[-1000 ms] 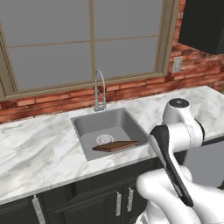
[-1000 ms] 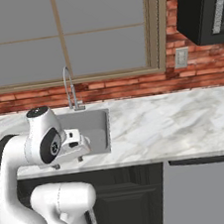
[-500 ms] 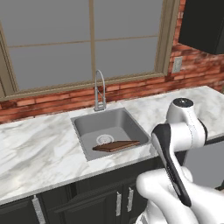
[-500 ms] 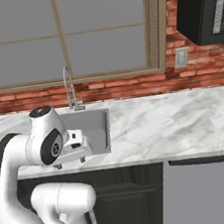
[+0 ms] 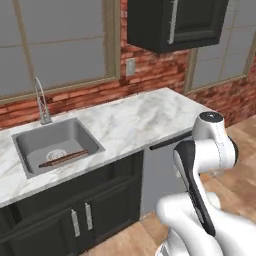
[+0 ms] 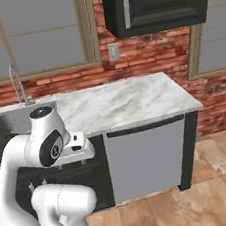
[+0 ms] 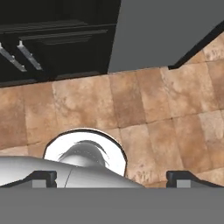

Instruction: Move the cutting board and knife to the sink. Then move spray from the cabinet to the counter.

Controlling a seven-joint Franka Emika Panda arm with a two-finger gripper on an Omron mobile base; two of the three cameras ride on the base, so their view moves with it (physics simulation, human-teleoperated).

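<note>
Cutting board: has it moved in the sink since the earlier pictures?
No. The cutting board still lies in the sink, in front of the drain; the base drove, shifting the view.

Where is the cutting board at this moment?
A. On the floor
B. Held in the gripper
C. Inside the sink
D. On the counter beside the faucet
C: in the left base view the cutting board lies in the basin of the sink, near its front wall, with nothing gripping it.
</note>
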